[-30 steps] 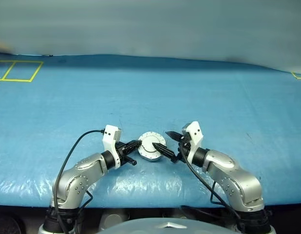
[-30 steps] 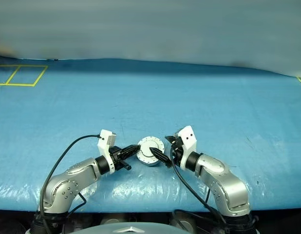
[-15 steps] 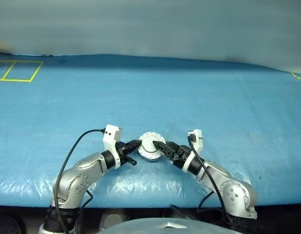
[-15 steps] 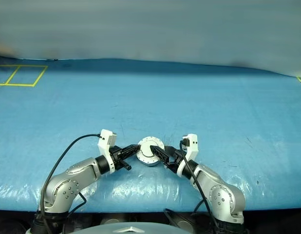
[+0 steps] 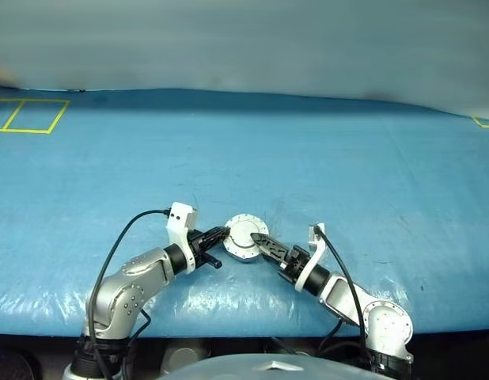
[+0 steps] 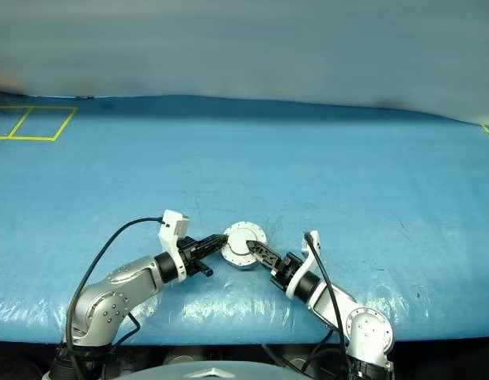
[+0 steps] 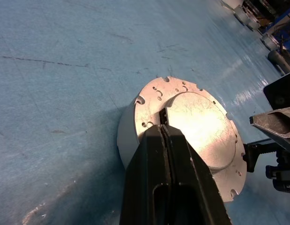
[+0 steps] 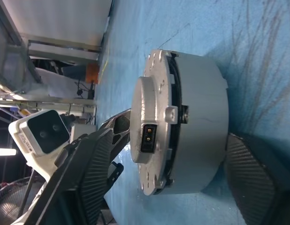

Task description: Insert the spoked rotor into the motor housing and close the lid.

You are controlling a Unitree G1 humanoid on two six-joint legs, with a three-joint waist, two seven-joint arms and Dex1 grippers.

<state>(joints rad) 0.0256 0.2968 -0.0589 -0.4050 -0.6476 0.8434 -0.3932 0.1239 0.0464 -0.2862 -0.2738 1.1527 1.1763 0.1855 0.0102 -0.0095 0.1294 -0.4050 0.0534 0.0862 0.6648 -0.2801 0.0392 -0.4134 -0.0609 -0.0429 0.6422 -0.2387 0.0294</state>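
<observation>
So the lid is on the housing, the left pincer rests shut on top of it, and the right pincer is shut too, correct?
Not quite. The right pincer is open, its fingers straddling the motor housing in the right wrist view. The lid is on, and the left pincer rests shut on it.

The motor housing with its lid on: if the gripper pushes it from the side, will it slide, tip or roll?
The motor housing is squat and sits flat on the blue sheet, so it would probably slide rather than tip or roll. Its all-metal look suggests it is stiff and fairly heavy for its size. The smooth silver wall may slip between the right gripper fingers, which straddle it.
</observation>
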